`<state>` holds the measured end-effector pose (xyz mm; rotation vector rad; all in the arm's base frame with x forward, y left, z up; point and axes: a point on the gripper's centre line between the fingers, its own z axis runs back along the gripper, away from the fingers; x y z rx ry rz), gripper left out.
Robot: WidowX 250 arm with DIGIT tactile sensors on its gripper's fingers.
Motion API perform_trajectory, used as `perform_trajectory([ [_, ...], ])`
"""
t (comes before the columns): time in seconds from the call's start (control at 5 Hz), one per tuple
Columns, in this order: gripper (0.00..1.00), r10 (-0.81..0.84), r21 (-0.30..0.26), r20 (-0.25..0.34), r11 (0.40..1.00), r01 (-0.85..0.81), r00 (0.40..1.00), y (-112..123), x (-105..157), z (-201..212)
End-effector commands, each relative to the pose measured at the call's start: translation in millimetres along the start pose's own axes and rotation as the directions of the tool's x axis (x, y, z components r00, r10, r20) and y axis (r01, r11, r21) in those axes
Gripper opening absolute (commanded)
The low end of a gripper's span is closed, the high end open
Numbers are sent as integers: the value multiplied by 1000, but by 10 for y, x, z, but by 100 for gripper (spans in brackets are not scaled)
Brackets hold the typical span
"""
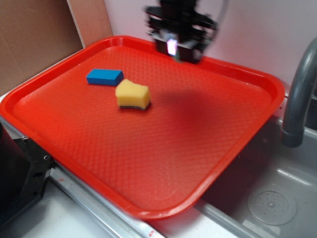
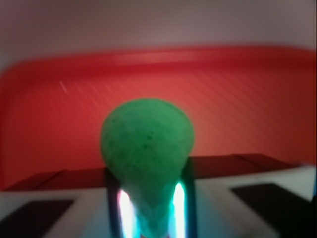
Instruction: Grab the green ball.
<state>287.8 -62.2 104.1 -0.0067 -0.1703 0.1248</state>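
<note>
Clamped between my gripper (image 2: 151, 210) fingers sits the green ball (image 2: 146, 156), as the wrist view shows: its lower part is squeezed narrow between the two dark fingers (image 2: 113, 203), while the rounder upper part bulges out past them. Bright glare runs along the inner edges of both fingers where they meet the ball. Beyond the ball I see the red tray (image 2: 247, 99) and its raised far rim, blurred, with a pale wall behind.

From the exterior view, my gripper (image 1: 179, 47) hangs over the far edge of the tray (image 1: 148, 148), raised above its surface, and it is blurred. I cannot make out the ball there; the dark body of my tool hides it. A soft shadow lies on the tray below and a little toward the front.

On the tray's left half rests a yellow sponge (image 1: 132, 94) with a dark underside, and just beside it, toward the far left, lies a flat blue block (image 1: 104, 77). The two are close, but I cannot tell if they touch. At right, a grey faucet (image 1: 299, 94) curves over a grey sink (image 1: 270, 198).
</note>
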Motion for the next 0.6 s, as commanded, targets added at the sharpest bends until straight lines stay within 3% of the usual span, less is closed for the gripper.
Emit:
perform_trajectory([
  [0.0, 0, 117, -74, 19, 991, -115, 993, 511, -546, 712],
  [0.2, 0, 143, -83, 0, 986, -142, 990, 651, -768, 832],
  [0.4, 0, 145, -97, -28, 984, -147, 989, 637, -841, 826],
])
